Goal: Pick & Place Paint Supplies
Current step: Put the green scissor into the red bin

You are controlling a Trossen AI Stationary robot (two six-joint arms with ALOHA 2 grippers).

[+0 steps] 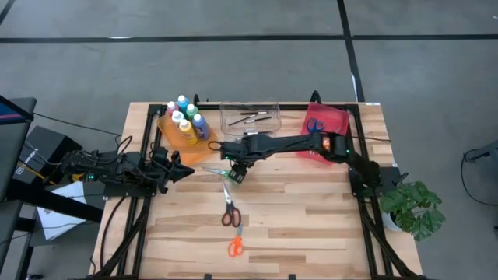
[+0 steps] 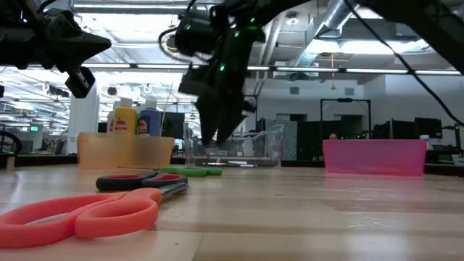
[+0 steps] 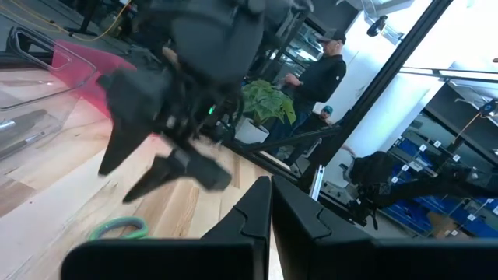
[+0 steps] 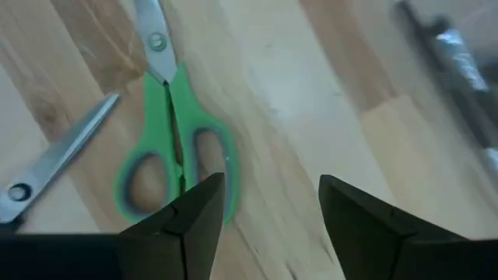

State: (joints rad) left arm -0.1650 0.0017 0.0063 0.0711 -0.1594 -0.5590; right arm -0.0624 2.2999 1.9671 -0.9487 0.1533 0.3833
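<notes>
Green-handled scissors (image 4: 175, 155) lie flat on the wooden table (image 1: 311, 218), near its middle (image 1: 218, 169). My right gripper (image 4: 272, 210) hovers open just above the table, pointing steeply down, with the green handles beside one fingertip; nothing is between the fingers. It also shows in the high view (image 1: 233, 174) and the low view (image 2: 216, 127). Red-handled scissors (image 1: 229, 211) and orange-handled scissors (image 1: 235, 246) lie nearer the front edge. Paint bottles (image 1: 185, 118) stand in the orange bin (image 1: 167, 132). My left gripper (image 1: 185, 173) waits shut at the table's left, held level.
A clear bin (image 1: 249, 117) with thin dark brushes stands at the far middle. A pink-red bin (image 1: 327, 128) at the far right holds blue-handled scissors (image 1: 314, 124). A potted plant (image 1: 416, 206) sits off the table's right edge. A person (image 3: 319, 74) stands in the room beyond.
</notes>
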